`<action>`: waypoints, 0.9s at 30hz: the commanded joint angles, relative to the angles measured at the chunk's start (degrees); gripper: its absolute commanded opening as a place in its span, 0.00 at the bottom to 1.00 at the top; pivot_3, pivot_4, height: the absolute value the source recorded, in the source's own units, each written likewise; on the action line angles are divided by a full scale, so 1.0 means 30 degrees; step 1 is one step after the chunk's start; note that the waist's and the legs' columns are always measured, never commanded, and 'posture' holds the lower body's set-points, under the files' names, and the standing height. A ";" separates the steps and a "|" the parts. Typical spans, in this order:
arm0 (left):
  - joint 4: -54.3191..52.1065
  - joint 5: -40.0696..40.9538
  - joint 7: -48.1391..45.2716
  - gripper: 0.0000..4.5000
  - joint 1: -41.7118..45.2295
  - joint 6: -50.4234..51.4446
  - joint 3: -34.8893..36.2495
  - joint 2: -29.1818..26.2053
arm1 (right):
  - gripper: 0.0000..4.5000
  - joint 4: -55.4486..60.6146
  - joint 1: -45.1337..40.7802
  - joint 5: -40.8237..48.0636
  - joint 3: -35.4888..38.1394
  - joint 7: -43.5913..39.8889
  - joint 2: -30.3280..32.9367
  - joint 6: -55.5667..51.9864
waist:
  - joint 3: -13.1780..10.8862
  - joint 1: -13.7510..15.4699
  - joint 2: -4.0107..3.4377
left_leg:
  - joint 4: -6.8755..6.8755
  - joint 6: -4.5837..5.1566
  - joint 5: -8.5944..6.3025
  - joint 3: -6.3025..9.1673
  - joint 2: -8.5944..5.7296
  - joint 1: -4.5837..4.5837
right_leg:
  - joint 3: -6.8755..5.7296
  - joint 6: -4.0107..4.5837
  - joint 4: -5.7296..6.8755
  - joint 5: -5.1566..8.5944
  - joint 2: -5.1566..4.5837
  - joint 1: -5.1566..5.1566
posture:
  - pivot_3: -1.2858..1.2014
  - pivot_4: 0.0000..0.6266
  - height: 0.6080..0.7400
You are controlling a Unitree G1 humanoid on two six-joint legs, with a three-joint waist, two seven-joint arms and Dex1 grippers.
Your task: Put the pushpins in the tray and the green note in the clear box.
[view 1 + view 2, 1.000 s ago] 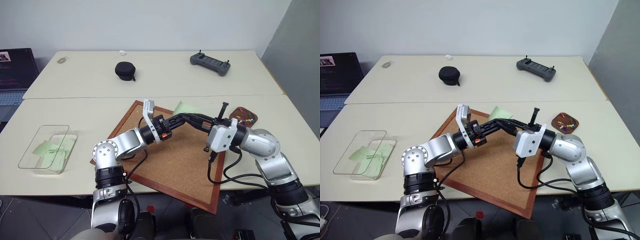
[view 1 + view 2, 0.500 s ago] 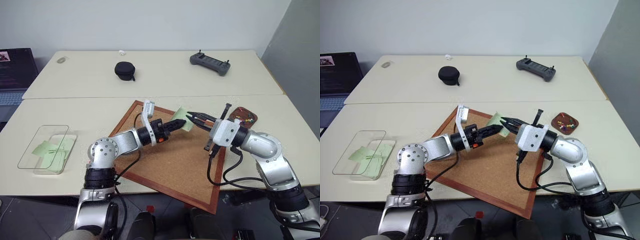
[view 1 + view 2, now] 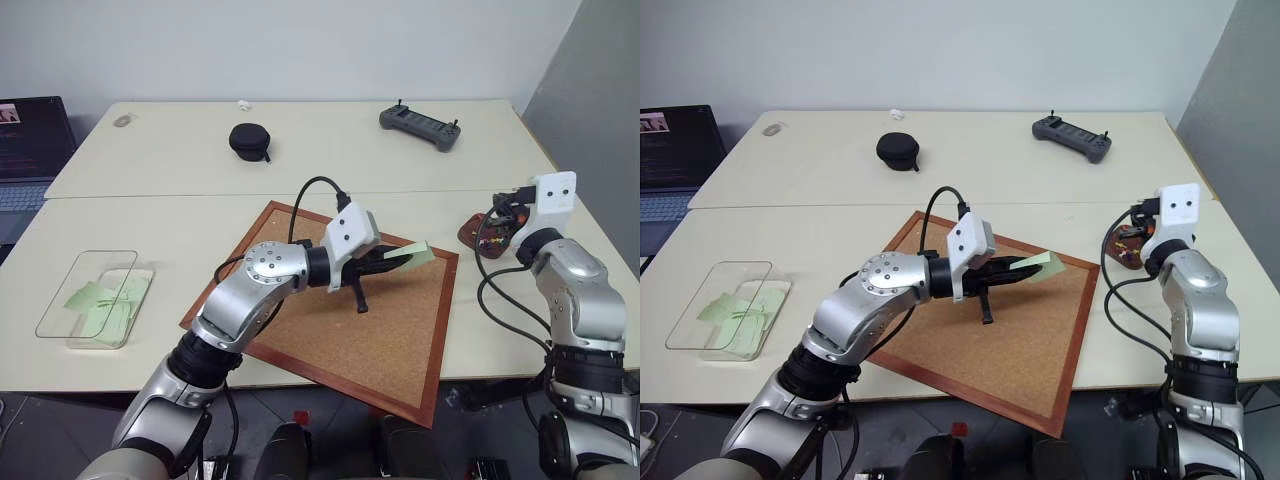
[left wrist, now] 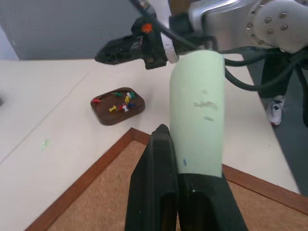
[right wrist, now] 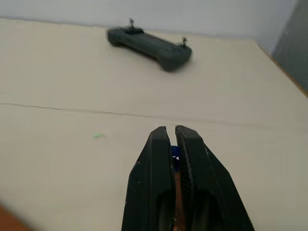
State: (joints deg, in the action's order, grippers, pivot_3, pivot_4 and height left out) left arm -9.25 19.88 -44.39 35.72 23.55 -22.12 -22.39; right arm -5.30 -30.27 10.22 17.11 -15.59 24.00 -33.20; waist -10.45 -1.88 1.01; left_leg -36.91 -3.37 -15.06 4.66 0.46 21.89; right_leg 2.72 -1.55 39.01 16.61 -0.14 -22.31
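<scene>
On the left of the desk point(image 3: 150, 215), the clear box point(image 3: 95, 297) is seen with green slips inside. The green note point(image 3: 408, 258) is pinched in the closed left end effector point(image 3: 392, 263) above the cork board point(image 3: 390, 335). At right, a blue pushpin point(image 5: 174, 153) is clamped by the right end effector point(image 5: 172, 137) over the tray point(image 4: 118, 105), where more pushpins point(image 4: 123, 101) lie.

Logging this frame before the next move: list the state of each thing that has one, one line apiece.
left gripper: shut on the green note, above the cork board.
green note: held, lifted off the board.
right gripper: shut on a blue pushpin.
blue pushpin: pinched between the fingers.
tray: on the table, holding pushpins.
clear box: open, green slips inside.
cork board: flat on the table.
</scene>
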 commanded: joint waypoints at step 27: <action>-0.0264 -0.1466 -0.0310 0.00 -0.0028 0.0096 0.0817 0.1167 | 0.63 -0.6990 -0.2888 0.1352 0.0678 -0.0297 0.0506 0.2131 | -0.0004 -0.0013 -0.0007 | -0.0011 0.0029 -0.0017 -0.0005 0.0009 0.0016 | 0.0004 -0.0002 0.0000 -0.0001 -0.0012 -0.0003 | 0.52 0.24 1.00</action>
State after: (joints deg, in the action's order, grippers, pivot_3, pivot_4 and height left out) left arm -7.33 15.06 -45.59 34.43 23.64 -21.43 -19.65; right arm -27.98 -37.90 13.76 18.96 -16.16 24.23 -28.03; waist -10.47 -1.92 0.99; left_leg -36.95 -3.28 -15.11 4.65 0.49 21.93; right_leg 2.74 -1.56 39.01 16.61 -0.18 -22.32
